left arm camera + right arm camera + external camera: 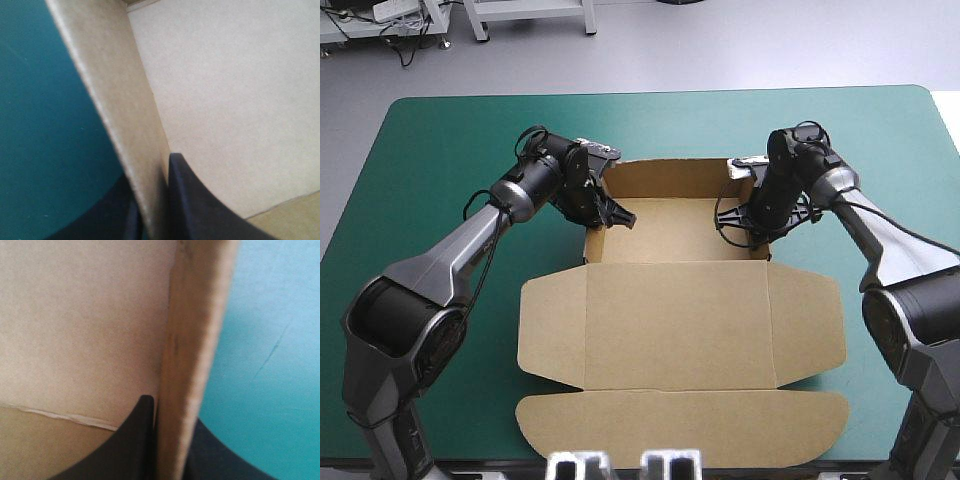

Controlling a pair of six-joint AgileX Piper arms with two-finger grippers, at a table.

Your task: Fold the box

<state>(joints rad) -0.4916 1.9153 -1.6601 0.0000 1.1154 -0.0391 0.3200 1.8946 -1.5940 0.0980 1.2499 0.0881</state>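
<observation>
You have the box (pixel 680 330) at the middle of the teal-green counter (pixel 440 150). Its far part is raised into an open tray and the lid (pixel 680 345) lies flat toward the near edge. Your left claw (pixel 612 216) is clamped on the tray's left wall (pixel 115 100), with 1 black finger inside and 1 outside, over the counter. Your right claw (pixel 745 228) is pinched the same way on the right wall (pixel 195 340). Both walls stand upright between the fingers, and the tray's floor is bare.
</observation>
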